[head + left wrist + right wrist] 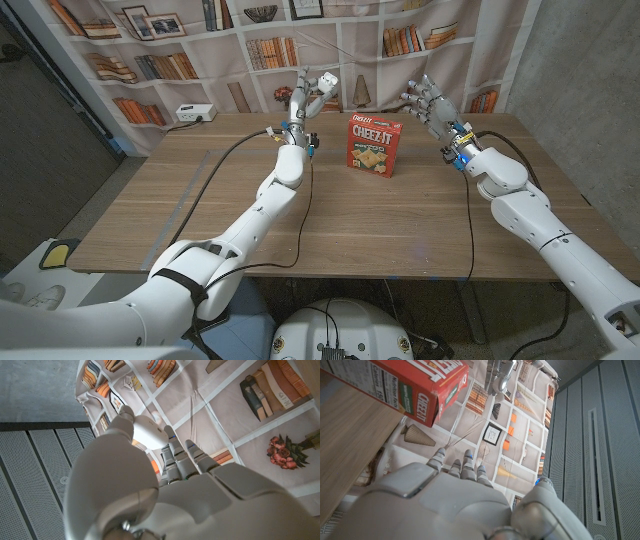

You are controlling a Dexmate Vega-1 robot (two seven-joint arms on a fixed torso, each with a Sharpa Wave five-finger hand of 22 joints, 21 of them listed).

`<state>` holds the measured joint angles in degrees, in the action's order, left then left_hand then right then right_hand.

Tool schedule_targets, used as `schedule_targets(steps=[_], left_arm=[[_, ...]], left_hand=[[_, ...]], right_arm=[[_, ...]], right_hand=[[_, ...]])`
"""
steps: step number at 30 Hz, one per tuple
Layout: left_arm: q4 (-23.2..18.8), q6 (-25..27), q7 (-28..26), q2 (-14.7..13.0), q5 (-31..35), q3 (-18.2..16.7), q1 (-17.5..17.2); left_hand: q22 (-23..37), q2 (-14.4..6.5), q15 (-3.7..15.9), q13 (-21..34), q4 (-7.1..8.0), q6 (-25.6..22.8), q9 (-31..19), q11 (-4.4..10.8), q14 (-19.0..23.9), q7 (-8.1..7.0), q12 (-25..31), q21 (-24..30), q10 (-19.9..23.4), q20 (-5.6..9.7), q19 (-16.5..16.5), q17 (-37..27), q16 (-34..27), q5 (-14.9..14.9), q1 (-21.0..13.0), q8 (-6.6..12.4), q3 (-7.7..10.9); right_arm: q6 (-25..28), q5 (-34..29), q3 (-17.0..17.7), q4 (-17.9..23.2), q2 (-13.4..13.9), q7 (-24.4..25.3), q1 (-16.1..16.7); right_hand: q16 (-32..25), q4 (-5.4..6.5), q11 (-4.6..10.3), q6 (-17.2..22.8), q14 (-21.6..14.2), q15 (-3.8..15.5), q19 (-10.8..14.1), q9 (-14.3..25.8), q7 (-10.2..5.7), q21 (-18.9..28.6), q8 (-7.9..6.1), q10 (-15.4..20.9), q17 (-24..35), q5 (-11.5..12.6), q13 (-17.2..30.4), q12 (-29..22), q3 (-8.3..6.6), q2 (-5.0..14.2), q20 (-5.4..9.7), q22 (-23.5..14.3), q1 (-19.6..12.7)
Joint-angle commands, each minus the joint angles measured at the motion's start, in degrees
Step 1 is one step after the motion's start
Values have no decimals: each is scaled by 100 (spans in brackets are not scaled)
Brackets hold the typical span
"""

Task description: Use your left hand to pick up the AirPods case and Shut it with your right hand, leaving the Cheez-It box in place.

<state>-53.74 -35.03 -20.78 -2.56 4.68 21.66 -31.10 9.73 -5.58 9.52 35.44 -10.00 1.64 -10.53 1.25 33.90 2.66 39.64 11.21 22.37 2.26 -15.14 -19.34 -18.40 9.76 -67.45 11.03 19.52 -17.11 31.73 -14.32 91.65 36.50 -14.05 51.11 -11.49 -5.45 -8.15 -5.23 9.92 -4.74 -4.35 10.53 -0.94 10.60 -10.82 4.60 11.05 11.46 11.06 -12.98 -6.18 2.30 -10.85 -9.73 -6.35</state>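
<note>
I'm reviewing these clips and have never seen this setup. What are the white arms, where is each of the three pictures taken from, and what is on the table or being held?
The white arms belong to a two-armed robot standing at a wooden table. The wide picture comes from a camera on its head. The other two come from cameras on its wrists, looking along the palm of each hand, so they appear turned. A red Cheez-It box stands upright on the table. The left hand is raised and holds a small white AirPods case in its fingers. The right hand is also raised, fingers spread, holding nothing. Behind the table hangs a backdrop printed with bookshelves.
</note>
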Motion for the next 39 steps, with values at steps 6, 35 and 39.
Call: schedule_targets(steps=[6,35,39], left_arm=[[-193,65,138,-75,-143,-43,-118],[-239,-43,196,-130,-126,17,-169],[-117,-146,363,-84,-286,14,-134]], left_hand=[[11,-421,344,-4,140,-47,-11,1097,410,10,1237,-13,1282,4,18,-25,10,32,-377,-3,118],[11,-419,335,-25,159,-73,-12,1101,433,-4,1260,-13,1293,-11,28,-61,32,35,-357,-8,93],[11,-420,332,-31,161,-79,-12,1102,434,-13,1256,-12,1282,-11,27,-65,39,38,-354,-7,93]], right_arm=[[132,-258,-213,160,23,56,-239],[68,-293,-375,-2,-38,-182,-547],[24,-298,-404,-69,-72,-234,-621]], right_hand=[[-48,-25,-76,-11,154,-76,-7,9,-9,20,-30,54,18,-25,21,-38,-7,55,-50,-8,-4],[-64,-44,166,129,92,-33,9,8,-81,28,-73,289,18,-31,8,-49,-23,61,9,-8,-18],[-63,-45,118,133,90,-28,10,8,-82,28,-70,304,19,-32,7,-43,-21,58,9,-8,-15]])
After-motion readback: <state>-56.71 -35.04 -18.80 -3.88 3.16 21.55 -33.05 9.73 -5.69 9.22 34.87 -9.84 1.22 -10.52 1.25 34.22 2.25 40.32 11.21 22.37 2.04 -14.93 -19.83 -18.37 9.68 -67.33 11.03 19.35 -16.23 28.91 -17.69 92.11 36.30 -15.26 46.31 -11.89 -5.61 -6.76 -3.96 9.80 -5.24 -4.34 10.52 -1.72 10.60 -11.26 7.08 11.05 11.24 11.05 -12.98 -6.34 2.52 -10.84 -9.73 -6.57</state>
